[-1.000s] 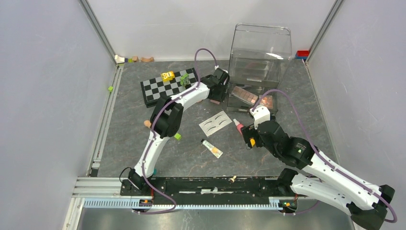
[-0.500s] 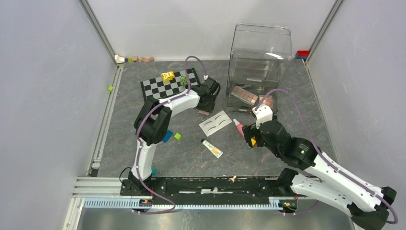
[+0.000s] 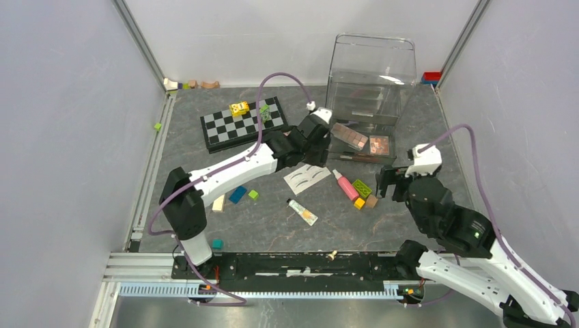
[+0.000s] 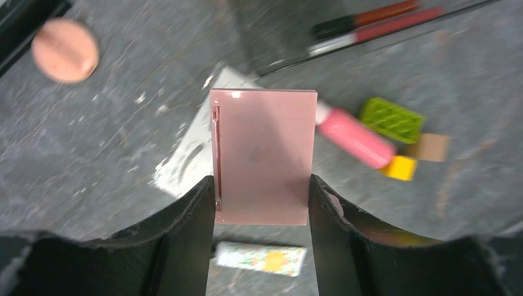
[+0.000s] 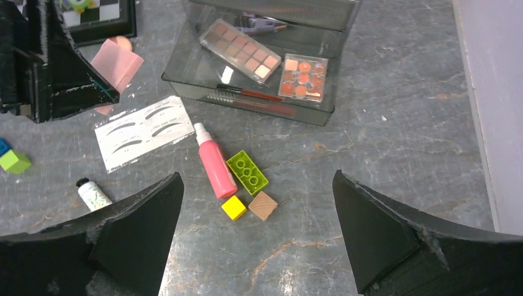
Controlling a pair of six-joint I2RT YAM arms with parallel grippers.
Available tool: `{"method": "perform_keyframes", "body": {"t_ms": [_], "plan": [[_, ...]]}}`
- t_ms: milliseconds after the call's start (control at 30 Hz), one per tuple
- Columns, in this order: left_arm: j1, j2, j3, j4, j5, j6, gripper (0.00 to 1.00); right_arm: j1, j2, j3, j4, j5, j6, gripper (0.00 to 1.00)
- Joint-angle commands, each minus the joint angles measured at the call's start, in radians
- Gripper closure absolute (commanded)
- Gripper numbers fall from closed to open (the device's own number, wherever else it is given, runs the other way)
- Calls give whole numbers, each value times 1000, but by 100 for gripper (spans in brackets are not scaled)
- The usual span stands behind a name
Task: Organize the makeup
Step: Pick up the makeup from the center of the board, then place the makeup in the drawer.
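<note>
My left gripper (image 4: 262, 185) is shut on a flat pink case (image 4: 262, 142) and holds it above the white card of lash shapes (image 3: 307, 176), close to the open drawer's left end; the gripper hides it in the top view (image 3: 319, 140). My right gripper (image 5: 259, 234) is wide open and empty, and sits right of the pink tube (image 5: 215, 163) in the top view (image 3: 390, 183). The drawer holds the brown-pink eyeshadow palette (image 5: 242, 50), an orange palette (image 5: 303, 77), thin brushes (image 5: 253, 95) and a purple curler (image 5: 259, 23). A cream tube (image 3: 301, 211) lies in front of the card. A peach sponge (image 4: 65, 50) lies by the chessboard.
The clear organizer (image 3: 369, 75) stands at the back right. The chessboard (image 3: 239, 126) with toy pieces lies back left. A green brick (image 5: 247, 172), a yellow cube (image 5: 234, 207) and a wooden block (image 5: 263, 205) lie by the pink tube. More blocks (image 3: 237, 195) lie left of centre.
My left arm has stretched to the right and lifted the pink case toward the drawer. My right arm has drawn back to the right, uncovering the pink tube and the blocks.
</note>
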Motion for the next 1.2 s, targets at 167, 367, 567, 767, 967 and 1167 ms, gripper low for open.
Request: {"method": "perform_keyframes", "body": {"t_ms": [167,367,567,767,967,1167], "plan": [[-72,103,242,74,-43,-70,49,-2,-80,12,-59,82,97,3],[-72,183,321,111,-58,-59,49,-2,-90,4,-78,73,104,3],[-71,267,400,147,-74,-42,49,-2,-109,4,-78,73,104,3],[-60,364,504,145,-87,-23,49,-1,-120,0,-90,68,111,3],[-47,423,541,150,-135,-43,49,-1,-139,-1,-95,66,112,3],[-33,465,550,160,-139,-58,49,-2,-134,1,-105,62,108,3]]}}
